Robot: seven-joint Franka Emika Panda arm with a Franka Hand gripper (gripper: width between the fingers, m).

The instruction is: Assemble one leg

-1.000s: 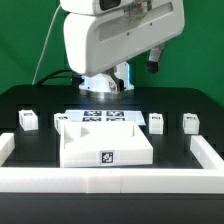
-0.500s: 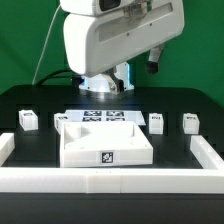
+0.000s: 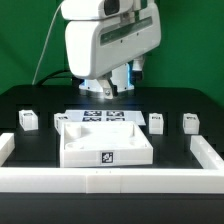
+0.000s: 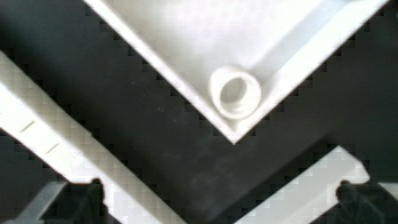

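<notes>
Four small white legs with tags stand on the black table: two on the exterior view's left point(image 3: 28, 119) point(image 3: 60, 118) and two on its right point(image 3: 156, 122) point(image 3: 191, 122). The large white square panel point(image 3: 105, 146) lies at the front middle. In the wrist view one corner of the panel point(image 4: 267, 40) shows with a round socket point(image 4: 235, 90). My gripper point(image 4: 217, 205) is open and empty, high above that corner, with the two dark fingertips point(image 4: 80, 200) far apart. No leg shows in the wrist view.
The arm's white body point(image 3: 105, 45) hangs over the table. The marker board point(image 3: 100, 117) lies behind the panel. A low white wall point(image 3: 110, 180) runs along the front and both sides, and shows as white bands in the wrist view point(image 4: 45, 120).
The arm's body has shifted and turned toward the exterior view's left. The legs and the panel have not moved.
</notes>
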